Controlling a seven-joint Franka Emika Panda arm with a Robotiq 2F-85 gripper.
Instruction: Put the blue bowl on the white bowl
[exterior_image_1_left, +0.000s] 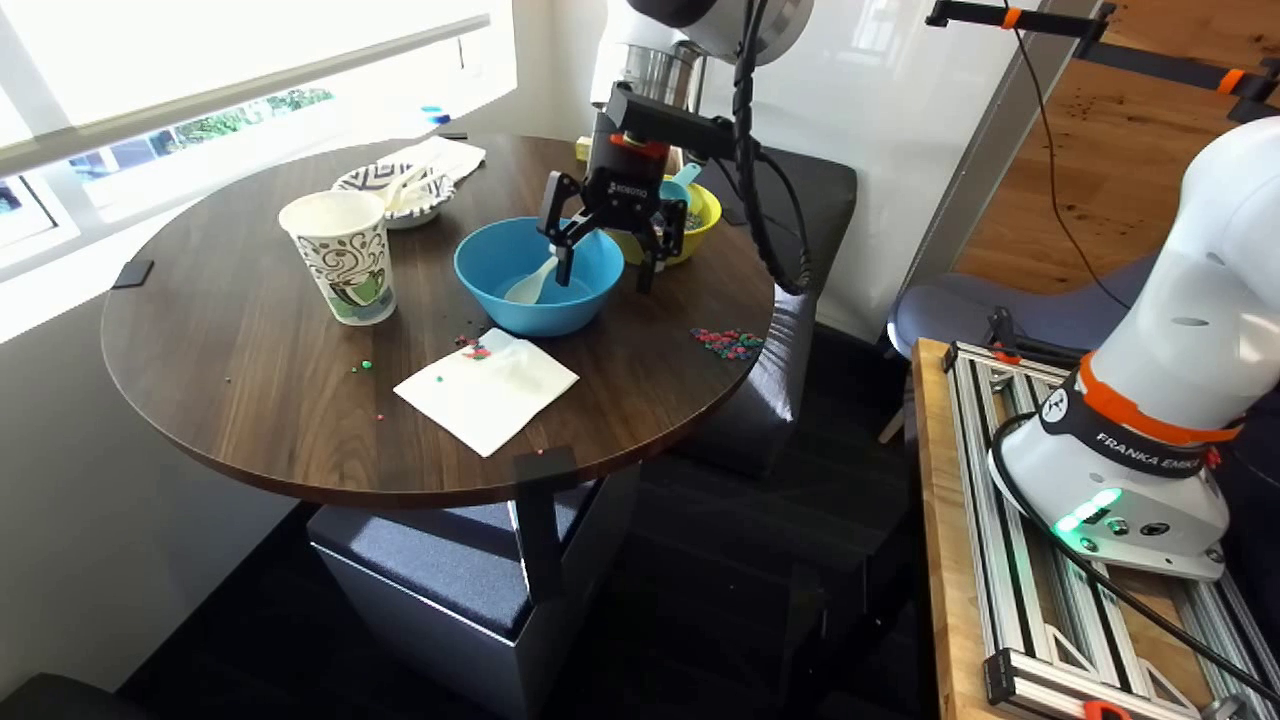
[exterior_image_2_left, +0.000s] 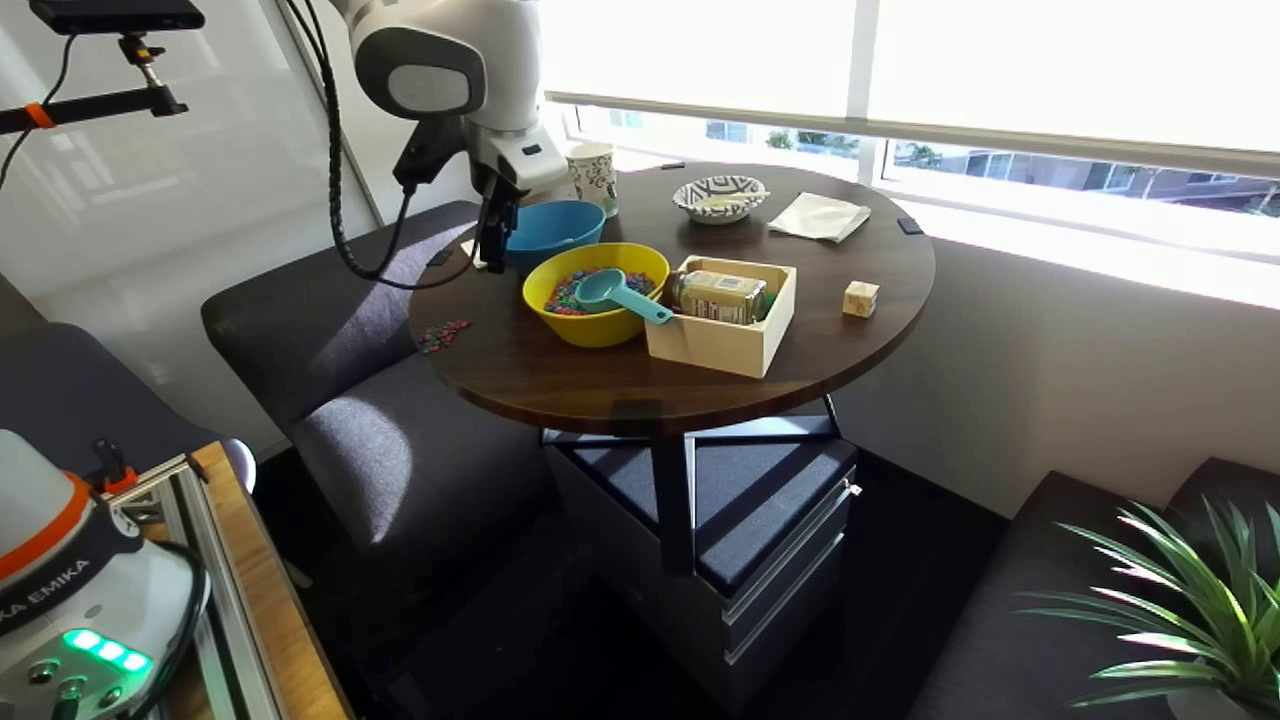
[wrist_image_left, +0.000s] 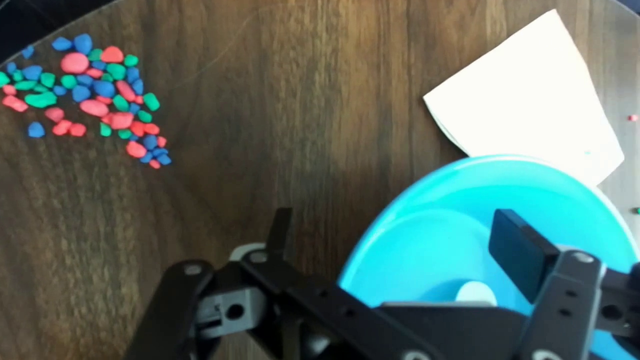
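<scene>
Over the round table (exterior_image_1_left: 200, 320), the gripper (exterior_image_1_left: 604, 275) stands spread astride the rim of the blue bowl (exterior_image_1_left: 525, 318), one finger over its inside, the other outside. The blue bowl rests on the table near the yellow bowl (exterior_image_2_left: 595, 332), while the dark-patterned white bowl (exterior_image_2_left: 708, 213) sits apart from both. A pale spoon (exterior_image_1_left: 528, 288) lies in the blue bowl, and colored bits (wrist_image_left: 104, 89) are scattered near the table's edge.

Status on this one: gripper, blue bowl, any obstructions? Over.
Gripper open, astride the rim of the blue bowl. Resting on table, spoon inside. White bowl holds pale utensils, possibly in the way.
</scene>
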